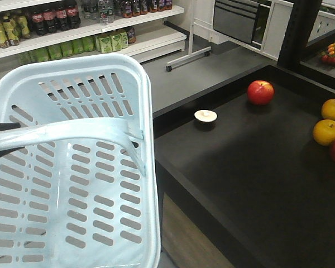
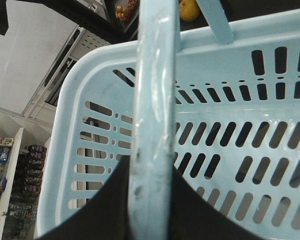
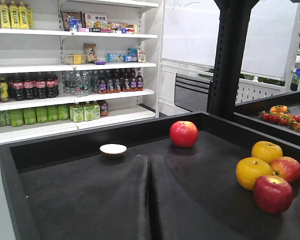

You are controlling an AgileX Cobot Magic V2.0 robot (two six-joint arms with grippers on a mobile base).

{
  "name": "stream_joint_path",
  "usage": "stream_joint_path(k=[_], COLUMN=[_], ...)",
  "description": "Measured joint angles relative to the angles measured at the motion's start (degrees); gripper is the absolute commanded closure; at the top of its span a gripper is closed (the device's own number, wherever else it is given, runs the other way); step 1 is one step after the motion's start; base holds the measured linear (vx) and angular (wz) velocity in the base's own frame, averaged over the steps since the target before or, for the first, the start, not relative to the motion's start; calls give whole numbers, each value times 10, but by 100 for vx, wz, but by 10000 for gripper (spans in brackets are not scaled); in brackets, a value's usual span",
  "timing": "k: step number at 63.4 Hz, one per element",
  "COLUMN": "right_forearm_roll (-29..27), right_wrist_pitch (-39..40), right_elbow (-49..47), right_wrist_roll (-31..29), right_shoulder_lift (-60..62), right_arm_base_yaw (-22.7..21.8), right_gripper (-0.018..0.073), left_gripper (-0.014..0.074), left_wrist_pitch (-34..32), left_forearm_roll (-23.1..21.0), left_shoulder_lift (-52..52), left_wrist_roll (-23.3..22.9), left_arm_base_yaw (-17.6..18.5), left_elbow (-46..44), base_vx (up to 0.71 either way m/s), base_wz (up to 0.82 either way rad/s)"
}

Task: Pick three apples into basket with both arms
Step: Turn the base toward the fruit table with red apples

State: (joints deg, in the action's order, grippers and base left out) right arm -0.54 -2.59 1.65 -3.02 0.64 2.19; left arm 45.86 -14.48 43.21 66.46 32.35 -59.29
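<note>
Jaws, left gripper [image 2: 152, 200]: clenched on flat swing handle [image 2: 155, 75] of pale blue slotted plastic basket [image 1: 72, 64].
Jaws, right gripper [image 3: 150, 175]: pressed together, nothing held.
Near dark red round apple [image 3: 272, 194]: laid touching streaked red apple [image 3: 287, 168], beside yellow apples [image 3: 253, 172], on black tabletop [image 1: 240, 167].
Far bright red apple [image 3: 183, 134]: set alone, well apart.

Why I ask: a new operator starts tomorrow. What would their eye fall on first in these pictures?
The big pale blue basket fills the left of the front view, its handle clamped in the left tool. On the black table beside it, one red apple sits alone at the far side, and a cluster of yellow and red apples lies at the right edge.
</note>
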Motion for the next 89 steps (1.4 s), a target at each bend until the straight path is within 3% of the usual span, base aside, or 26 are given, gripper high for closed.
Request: stream_joint_path(k=[33, 89], right_forearm_roll=[0, 0], right_wrist_pitch=[0, 0], right_elbow=[0, 0], right_wrist_roll=[0, 0], right_shoulder_lift=[0, 0], right_arm_base_yaw=[0, 0], right_gripper=[568, 568], left_gripper=[603, 603], left_wrist_pitch=[0, 0], left_forearm_roll=[0, 0], left_shoulder_lift=[0, 0], left_wrist_roll=[0, 0], left_arm_base_yaw=[0, 0], left_elbow=[0, 0], base_vx=[-1, -5], base_wz=[-8, -40])
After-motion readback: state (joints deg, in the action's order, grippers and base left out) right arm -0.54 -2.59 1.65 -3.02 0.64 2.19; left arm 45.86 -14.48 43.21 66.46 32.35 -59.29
